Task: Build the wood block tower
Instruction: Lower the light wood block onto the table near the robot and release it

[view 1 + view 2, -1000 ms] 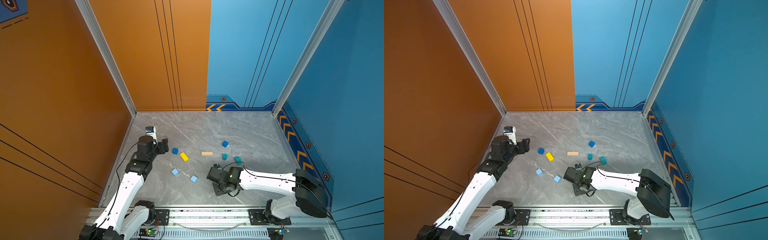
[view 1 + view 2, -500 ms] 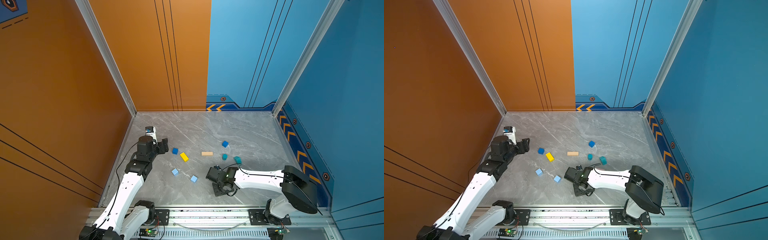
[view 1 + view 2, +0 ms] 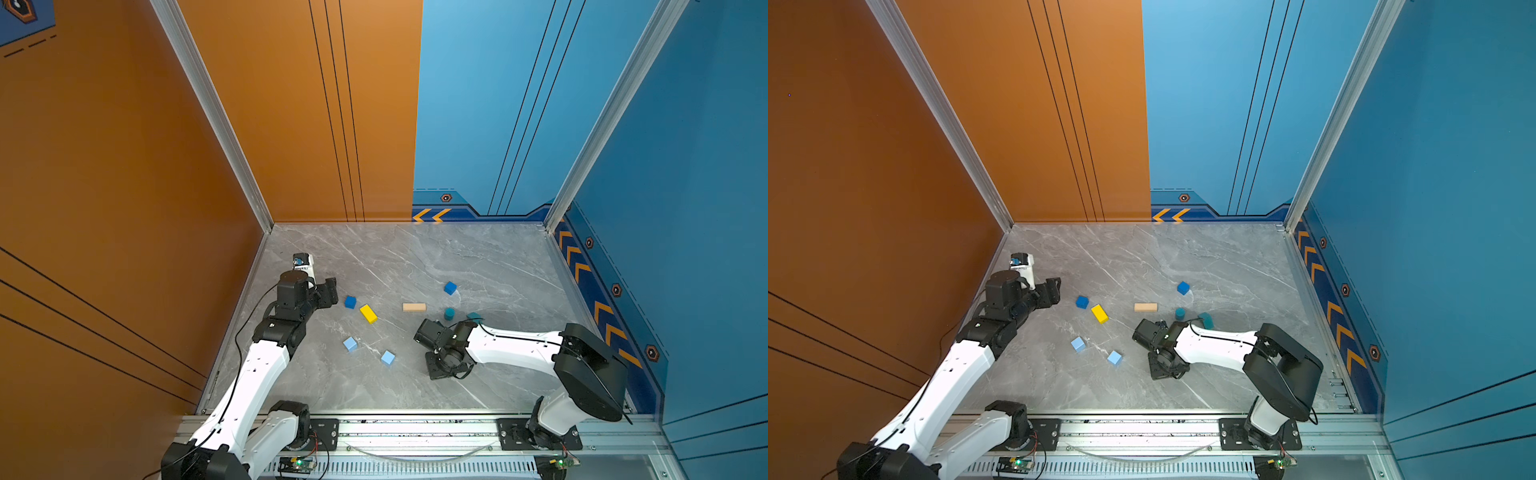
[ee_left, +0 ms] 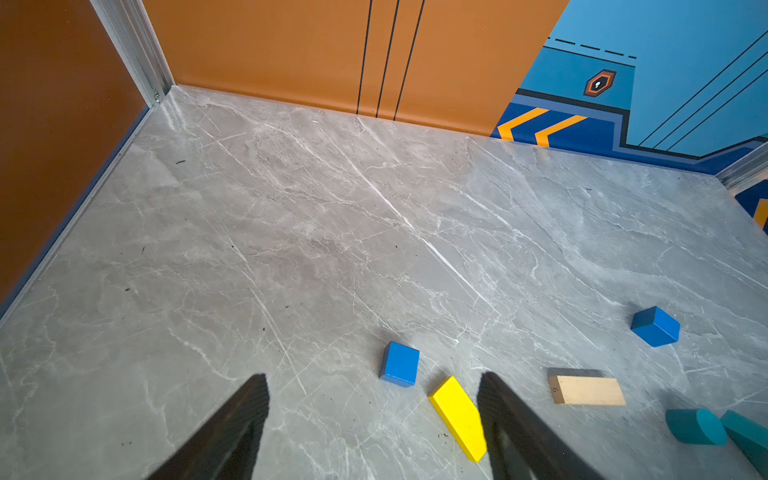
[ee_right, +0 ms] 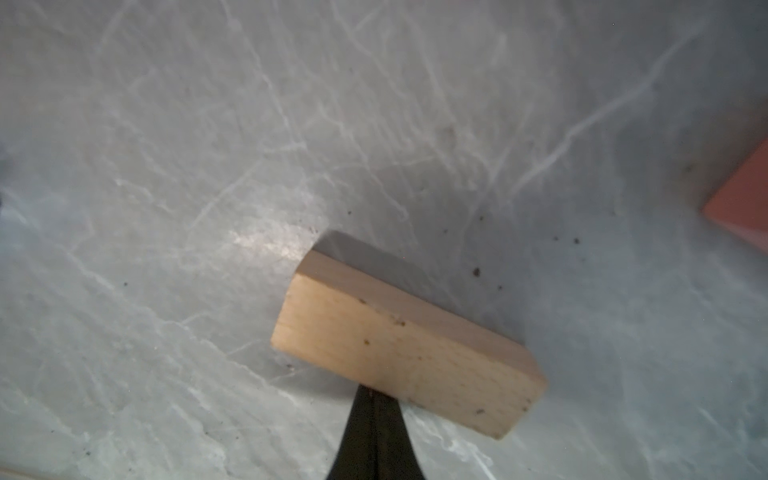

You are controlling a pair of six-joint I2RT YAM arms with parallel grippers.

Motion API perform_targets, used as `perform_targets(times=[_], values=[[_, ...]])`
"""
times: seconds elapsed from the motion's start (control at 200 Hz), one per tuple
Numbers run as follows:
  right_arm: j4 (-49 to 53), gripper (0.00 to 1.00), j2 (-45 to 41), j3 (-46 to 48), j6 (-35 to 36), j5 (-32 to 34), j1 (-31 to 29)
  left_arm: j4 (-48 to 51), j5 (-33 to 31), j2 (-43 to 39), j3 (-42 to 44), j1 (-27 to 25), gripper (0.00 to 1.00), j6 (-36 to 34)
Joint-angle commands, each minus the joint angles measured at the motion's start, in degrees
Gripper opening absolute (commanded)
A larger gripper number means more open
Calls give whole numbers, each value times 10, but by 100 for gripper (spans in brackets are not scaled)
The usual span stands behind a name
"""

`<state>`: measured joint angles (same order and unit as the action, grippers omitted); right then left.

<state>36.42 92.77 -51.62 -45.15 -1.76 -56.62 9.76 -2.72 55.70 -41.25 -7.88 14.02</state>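
The grey marble floor [image 3: 415, 257] bears the painted wood blocks, all lying singly. The left gripper [image 4: 372, 380] hangs with its claw spread wide and empty, near a dark blue cube [image 4: 399, 368] and a yellow bar [image 4: 459, 413]. The right gripper [image 5: 376, 399] is pinched closed on nothing, its tip at the edge of a tan wooden plank [image 5: 407, 353], with a pink slab [image 5: 744, 199] nearby. A second tan plank [image 3: 414, 307], two light blue cubes [image 3: 350, 343] [image 3: 387, 357], another dark blue cube [image 3: 450, 287], a teal cylinder [image 3: 449, 313] and a teal prism [image 3: 473, 318] lie between the arms.

Left of the plank [image 3: 414, 307] lay the bar [image 3: 368, 313], then the first cube [image 3: 350, 302]. Right of it stood the cylinder [image 3: 449, 313], then the prism [image 3: 473, 317]; behind-right the second cube [image 3: 450, 287]; before-left the third cube [image 3: 350, 344] and fourth cube [image 3: 387, 357].
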Motion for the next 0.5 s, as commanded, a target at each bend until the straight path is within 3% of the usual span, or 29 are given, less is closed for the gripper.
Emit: perform_targets(times=[0.0,0.18,0.496], values=[[7,0,22,2,14,10,2,1,-2,2,-3,2,81,-1],[62,1,-10,-21,-9,43,-33,0,0,-3,0,2,81,-1],[131,77,-51,-63,-82,131,-83,-5,9,-4,4,3,82,-7]])
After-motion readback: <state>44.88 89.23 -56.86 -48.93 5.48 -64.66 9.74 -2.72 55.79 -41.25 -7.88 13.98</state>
